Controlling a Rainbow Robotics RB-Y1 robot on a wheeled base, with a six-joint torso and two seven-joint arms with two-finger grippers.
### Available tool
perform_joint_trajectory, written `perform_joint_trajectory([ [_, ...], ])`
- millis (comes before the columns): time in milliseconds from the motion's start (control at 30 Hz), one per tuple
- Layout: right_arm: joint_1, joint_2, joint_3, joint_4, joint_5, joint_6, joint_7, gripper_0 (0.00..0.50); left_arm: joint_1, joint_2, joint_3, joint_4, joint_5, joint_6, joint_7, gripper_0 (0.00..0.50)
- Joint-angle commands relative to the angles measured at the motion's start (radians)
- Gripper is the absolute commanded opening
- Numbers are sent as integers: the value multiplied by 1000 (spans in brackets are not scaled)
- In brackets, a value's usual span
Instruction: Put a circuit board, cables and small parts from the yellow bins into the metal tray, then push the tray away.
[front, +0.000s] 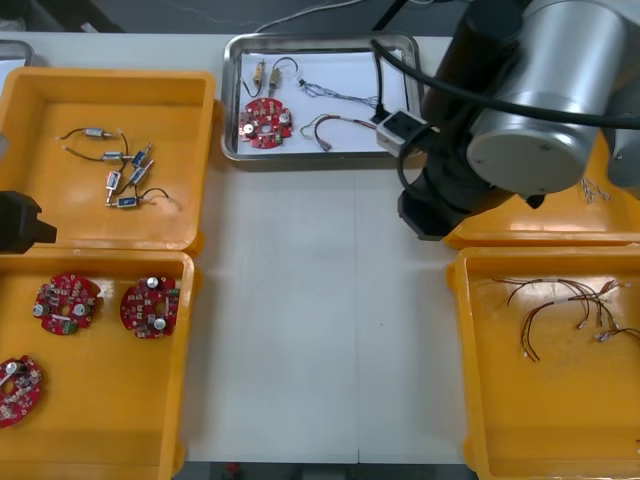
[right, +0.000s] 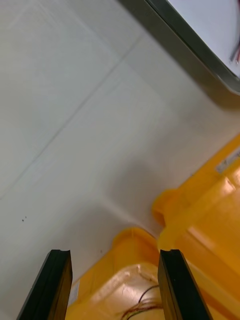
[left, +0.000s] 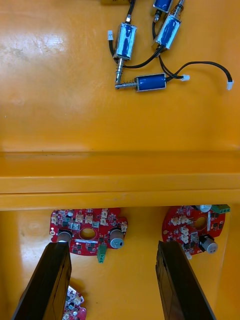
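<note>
I judged that the step in hand was drawing the right arm back to its place over the right bins, because the metal tray (front: 310, 158) already carried a red circuit board (front: 265, 122), cables (front: 338, 96) and small metal parts (front: 266, 72) on its white inside.

To do it well, the right tool (right: 114, 255) should first go low over the bare surface (front: 300, 300) on the near side of the tray. It should then meet the middle of the tray's near rim, not its near right corner, or the tray would probably turn instead of sliding. The contact should be on the rim alone, never above the loose things inside. The push should be straight and slow toward the far side, so that the light cables do not slip over the wall.

The right tool was wide and held nothing. It hung nearer than the tray and to the right of its near right corner, above the corner of a yellow bin (right: 131, 245). The tray lay beyond the fingers, apart from them, with bare surface between. The left tool (left: 112, 247) was also wide and held nothing. It was parked left of the tray and nearer, over the left yellow bins (left: 120, 175).
</note>
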Motion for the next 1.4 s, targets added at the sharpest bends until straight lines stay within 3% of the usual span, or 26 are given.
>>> perform_joint_trajectory([
  [33, 92, -82, -145, -67, -38, 64, -138, 500, 12, 35, 19, -28, -9, -1, -27, 500],
  [267, 221, -147, -289, -122, -44, 131, -289, 500, 12, 35, 19, -28, -9, -1, -27, 500],
  [433, 340, -157, -408, -142, -45, 139, -329, 500, 12, 35, 19, -28, -9, -1, -27, 500],
  [800, 566, -182, -689, -160, -74, 151, -226, 500, 12, 35, 19, -28, -9, -1, -27, 500],
  [1033, 633, -187, -772, -151, -50, 153, -114, 500, 12, 35, 19, -28, -9, -1, -27, 500],
  [1400, 733, -157, -826, -151, -13, 108, -98, 500, 12, 35, 19, -28, -9, -1, -27, 500],
])
